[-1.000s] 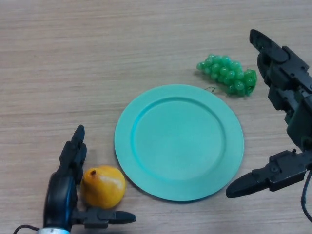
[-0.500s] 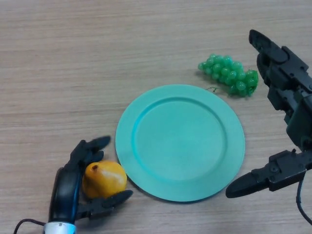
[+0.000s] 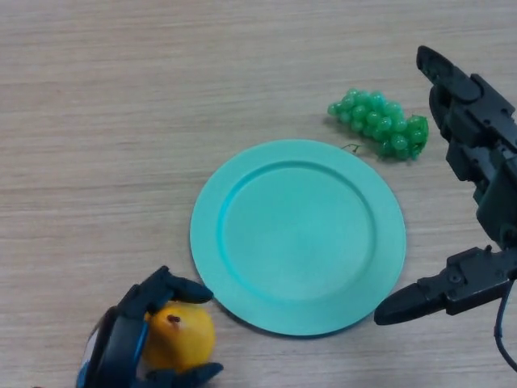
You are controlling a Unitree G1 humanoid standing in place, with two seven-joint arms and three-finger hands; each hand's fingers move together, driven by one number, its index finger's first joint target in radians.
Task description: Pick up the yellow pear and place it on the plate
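Table (image 3: 121, 97): light wood-grain top, fills the whole head view, everything else sits on it.

Plate (image 3: 242, 242): big round teal one, dead center, nothing on it.

Right hand (image 3: 477, 202): over at the right edge, hanging out past the plate's rim. Fingers are spread wide and straight, one pointing up and to the left, the thumb poking left near the plate's lower right edge. Not touching anything as far as I can see.

Left hand (image 3: 129, 335): bottom left corner, just beside the plate's lower left rim. Fingers curled over the top of the pear and the thumb hooked under it, so it's wrapped right around the fruit.

Green grapes (image 3: 378, 124): plastic-looking bunch up and right of the plate, close to its rim but clear of it, between the plate and the right hand.

Yellow pear (image 3: 179, 339): smallest thing here, stem end up, tucked inside the left hand, off the plate and just beside its lower left edge.
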